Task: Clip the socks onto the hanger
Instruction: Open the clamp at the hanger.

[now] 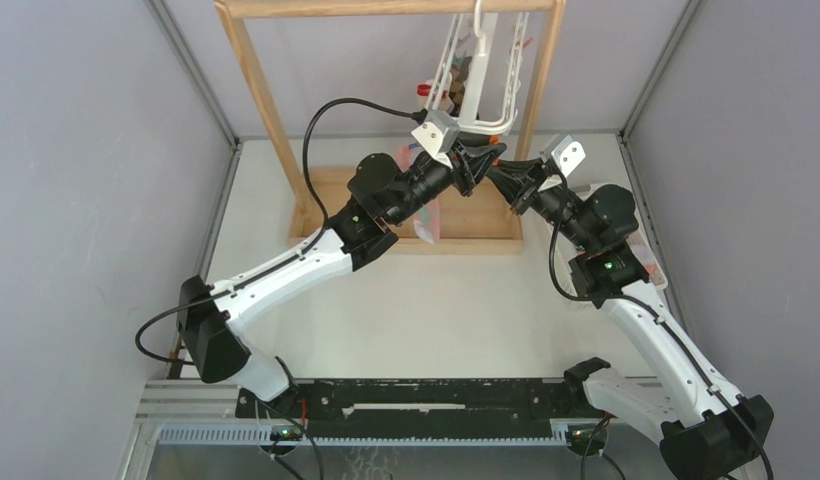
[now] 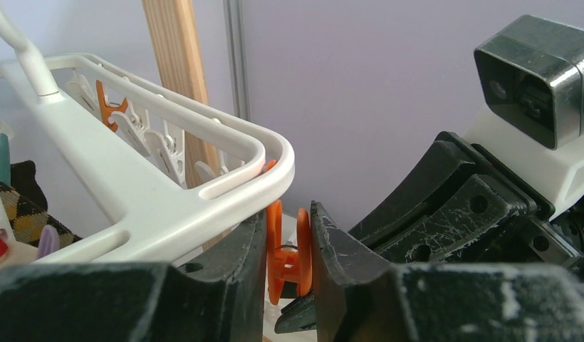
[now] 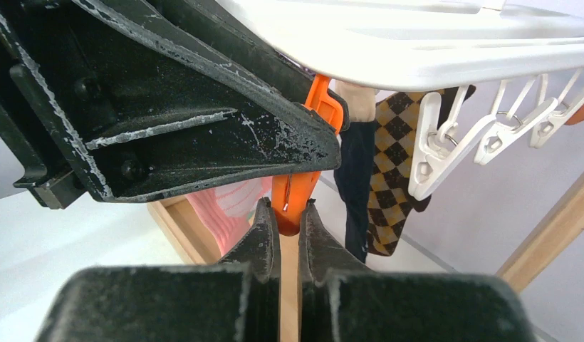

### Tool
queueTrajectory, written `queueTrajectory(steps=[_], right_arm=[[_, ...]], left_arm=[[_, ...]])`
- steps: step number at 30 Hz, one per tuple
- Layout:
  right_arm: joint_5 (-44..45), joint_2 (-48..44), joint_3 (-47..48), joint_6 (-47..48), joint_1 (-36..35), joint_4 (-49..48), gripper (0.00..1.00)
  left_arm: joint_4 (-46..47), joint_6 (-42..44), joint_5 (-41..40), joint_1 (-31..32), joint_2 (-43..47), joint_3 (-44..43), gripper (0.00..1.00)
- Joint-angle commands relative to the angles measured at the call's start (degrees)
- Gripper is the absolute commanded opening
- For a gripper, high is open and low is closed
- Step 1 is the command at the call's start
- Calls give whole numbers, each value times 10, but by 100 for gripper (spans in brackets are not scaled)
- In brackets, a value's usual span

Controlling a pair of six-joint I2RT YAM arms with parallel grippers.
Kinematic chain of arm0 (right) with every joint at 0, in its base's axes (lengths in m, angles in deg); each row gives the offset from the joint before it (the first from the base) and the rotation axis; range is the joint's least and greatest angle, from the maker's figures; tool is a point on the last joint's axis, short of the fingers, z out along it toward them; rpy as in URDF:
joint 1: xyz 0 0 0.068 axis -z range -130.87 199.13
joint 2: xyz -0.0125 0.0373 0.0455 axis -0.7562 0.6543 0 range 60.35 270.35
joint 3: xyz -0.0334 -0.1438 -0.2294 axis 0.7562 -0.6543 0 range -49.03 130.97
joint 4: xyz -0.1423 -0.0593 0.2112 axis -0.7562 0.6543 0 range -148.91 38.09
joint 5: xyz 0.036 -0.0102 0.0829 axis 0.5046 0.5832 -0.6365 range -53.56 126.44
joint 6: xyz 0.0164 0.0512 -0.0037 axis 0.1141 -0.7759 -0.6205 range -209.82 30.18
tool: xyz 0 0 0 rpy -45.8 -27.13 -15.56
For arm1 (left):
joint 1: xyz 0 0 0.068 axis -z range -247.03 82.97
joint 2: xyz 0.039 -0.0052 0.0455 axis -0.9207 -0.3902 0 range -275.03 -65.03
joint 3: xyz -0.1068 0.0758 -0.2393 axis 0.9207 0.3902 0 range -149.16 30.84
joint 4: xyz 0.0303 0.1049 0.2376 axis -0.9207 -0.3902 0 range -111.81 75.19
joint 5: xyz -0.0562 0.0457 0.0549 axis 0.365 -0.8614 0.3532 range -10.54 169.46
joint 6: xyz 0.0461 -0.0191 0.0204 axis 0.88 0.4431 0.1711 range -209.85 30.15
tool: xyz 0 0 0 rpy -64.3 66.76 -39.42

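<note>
Both arms meet at the near corner of the white hanger [image 1: 473, 100], which hangs by its hook from the wooden rack [image 1: 251, 80] at the top centre of the overhead view. The left gripper [image 2: 288, 228] straddles the upper handles of an orange clip [image 2: 275, 239] dangling from that corner, its fingers lying against both sides of it, grasping it as far as can be seen. The right gripper [image 3: 288, 214] is clenched on the same clip's lower tip, at the bottom centre of its own view. Of the socks, a brown-and-cream checked sock [image 3: 392, 164] and a dark sock [image 3: 355, 178] already hang from the frame behind the clip. A pink sock [image 3: 228, 206] shows lower left of the clip, in neither gripper, and whether it reaches the clip's mouth cannot be told. The main risk, to my mind, is that the clip shuts on nothing: no fabric shows between its tips. With one gripper on the handles and the other pinching the mouth, the two may also work against each other, twisting the clip off its ring or setting the hanger swinging. The fingers crowd close, so a small drift could knock them together. No brand, label or writing can be read in any view.
</note>
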Motion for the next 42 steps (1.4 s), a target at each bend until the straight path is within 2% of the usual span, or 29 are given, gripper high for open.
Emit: queueTrajectory(steps=[1, 7, 10, 11, 12, 16, 19, 20, 21, 23, 24, 26, 34, 42], right_arm=[[-17, -14, 9, 8, -2, -24, 0], [-30, -23, 9, -4, 7, -25, 0], [-40, -29, 4, -17, 16, -39, 0], [-46, -32, 2, -25, 22, -44, 0], [-53, -33, 0, -32, 27, -48, 0], [-60, -33, -2, -45, 38, -53, 0], [-46, -29, -1, -45, 38, -50, 0], [-37, -26, -1, -44, 38, -49, 6], [-27, -24, 0, -43, 38, -43, 24], [-12, -19, 3, -38, 37, -27, 48], [-8, -19, 2, -35, 34, -21, 55], [0, -17, 2, -27, 27, -13, 61], [32, -15, 12, -6, 2, -7, 62], [73, -4, 13, 11, -10, 3, 56]], left_arm=[[-27, 11, 74, 26, 20, 27, 29], [-24, 13, 90, 25, 23, 37, 29], [-25, 15, 103, 25, 24, 43, 17], [-26, 16, 108, 25, 24, 44, 5], [-29, 17, 111, 25, 24, 45, 1], [-47, 16, 121, 25, 22, 38, 0], [-56, 2, 93, 24, 21, 35, 0], [-59, -5, 75, 25, 22, 35, 0], [-61, -15, 44, 25, 23, 35, 0], [-67, -37, 0, 25, 24, 35, 0], [-70, -50, -18, 24, 24, 34, 0], [-75, -75, -41, 25, 24, 31, 0], [-70, -157, -63, 25, 22, 28, 0], [-58, -186, -52, 26, 11, 15, 0]])
